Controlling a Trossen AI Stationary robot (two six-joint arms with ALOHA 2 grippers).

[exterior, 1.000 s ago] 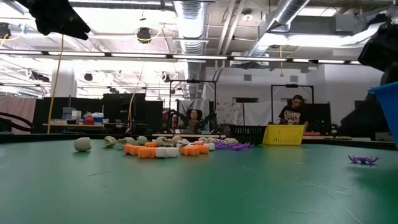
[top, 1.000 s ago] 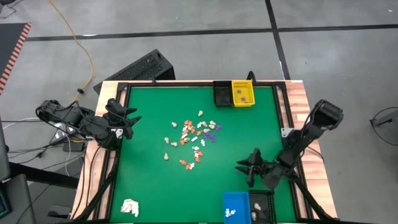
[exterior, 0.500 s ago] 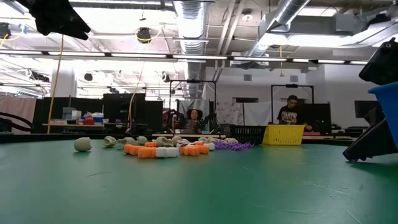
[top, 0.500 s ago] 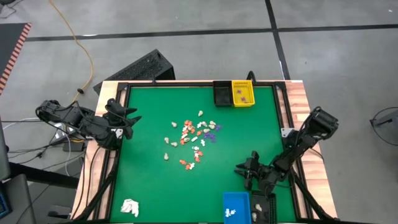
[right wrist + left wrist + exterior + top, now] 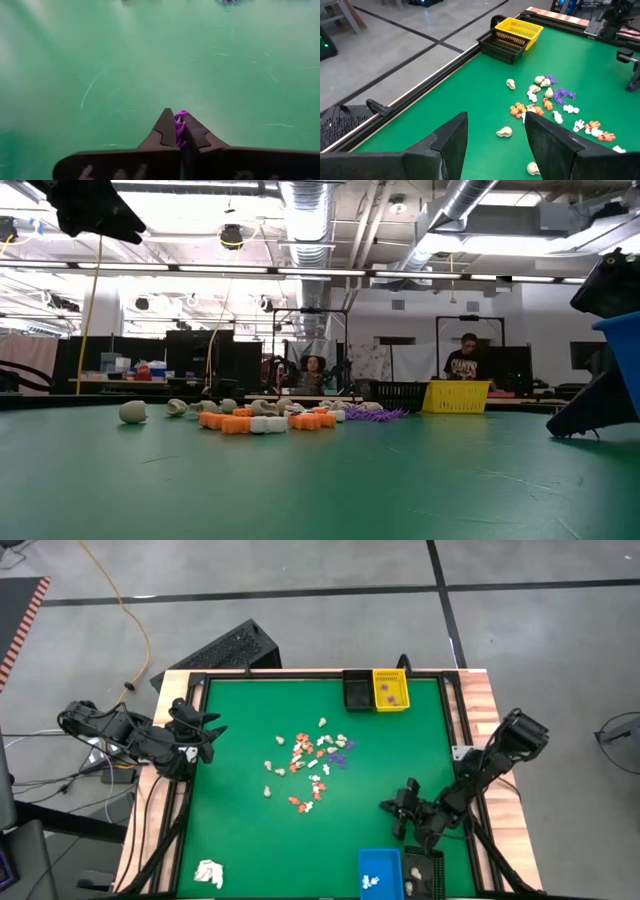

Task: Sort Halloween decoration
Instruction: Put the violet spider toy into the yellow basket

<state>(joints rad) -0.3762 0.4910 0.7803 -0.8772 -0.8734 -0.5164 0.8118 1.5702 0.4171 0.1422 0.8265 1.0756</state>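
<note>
I have the right hand down on the green surface near its right side, just beside the blue bin, its fingers pressed together on a small purple piece that shows between the tips in the right wrist view. My left hand hangs over the surface's left edge with its fingers about half open, holding nothing. The Halloween decoration, orange, white, cream and purple, lies scattered around the middle of the surface, well apart from both hands. At the far edge a yellow basket sits touching a black basket. A white lump lies at the near left corner.
</note>
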